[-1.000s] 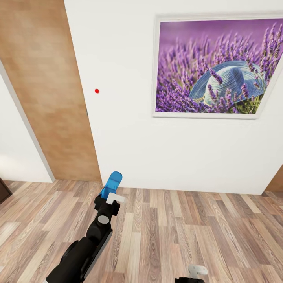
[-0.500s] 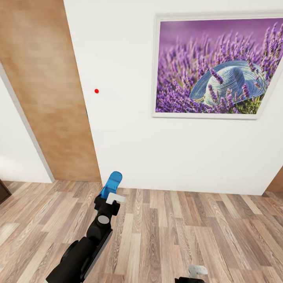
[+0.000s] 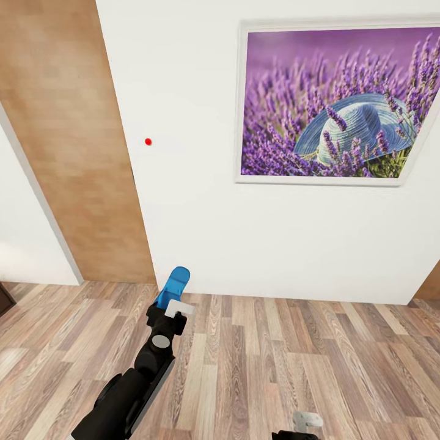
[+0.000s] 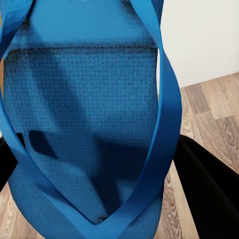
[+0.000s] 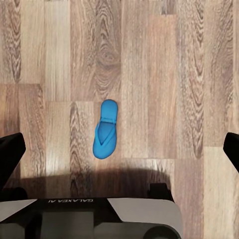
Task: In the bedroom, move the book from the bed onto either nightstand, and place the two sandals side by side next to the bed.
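Sandal (image 3: pixel 174 286) number one is in our left claw (image 3: pixel 174 308), whose jaws are closed on it; in the head view its blue sole sticks up past the fingers, in front of the white wall (image 3: pixel 189 153). Our left wrist view looks straight onto that sandal's textured footbed and its blue straps, very close to the lens. The second sandal (image 5: pixel 105 129) lies flat on the wood-plank floor (image 5: pixel 149 74), seen from above in the right wrist view, well apart from the robot's own body at the near edge of that picture. Our right claw (image 3: pixel 305 420) hangs high over the floor with nothing between its dark fingers (image 5: pixel 10 152), which stand wide apart.

We judge that we are in the sandal part of the task: one is picked up and carried, the other is not yet collected. Relative to the wall, a lavender painting (image 3: pixel 333 101) hangs on it and a wooden door (image 3: pixel 73 140) stands beside it; we see no bed, book or nightstand from here.

Next we would need to turn the base toward the bed, bring the held sandal down flat on the floor just beside the frame, then fetch the loose one and lay it parallel, close alongside the first, both pointing the same way.
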